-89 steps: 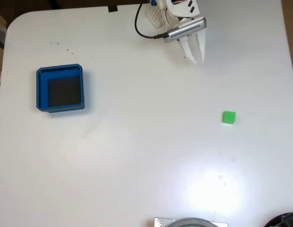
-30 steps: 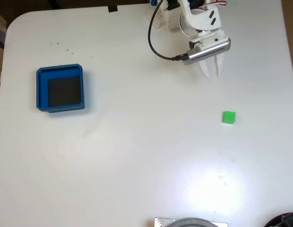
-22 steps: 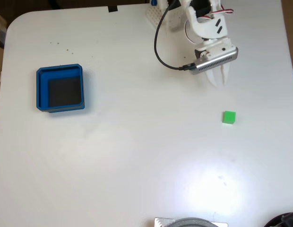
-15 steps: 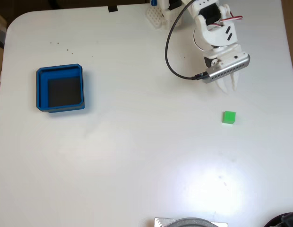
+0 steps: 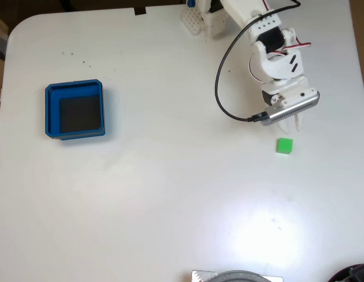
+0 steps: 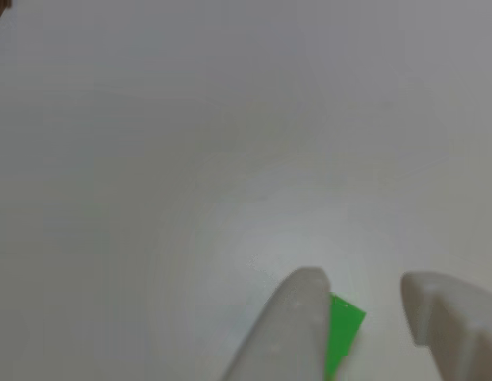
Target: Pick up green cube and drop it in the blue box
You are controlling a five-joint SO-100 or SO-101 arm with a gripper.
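Green cube (image 5: 284,145) sat on white table (image 5: 170,194), just at 6 o'clock of gripper (image 5: 297,124) in fixed view; blue box (image 5: 74,110) far off toward 9 o'clock. Gripper fingers (image 6: 290,325) spread apart, cube (image 6: 341,333) partly behind one of them, not pinched

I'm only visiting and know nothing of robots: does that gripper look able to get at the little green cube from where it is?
Probably yes. The gripper hangs just by the green cube, fingers apart, with bare white table around it and nothing between.
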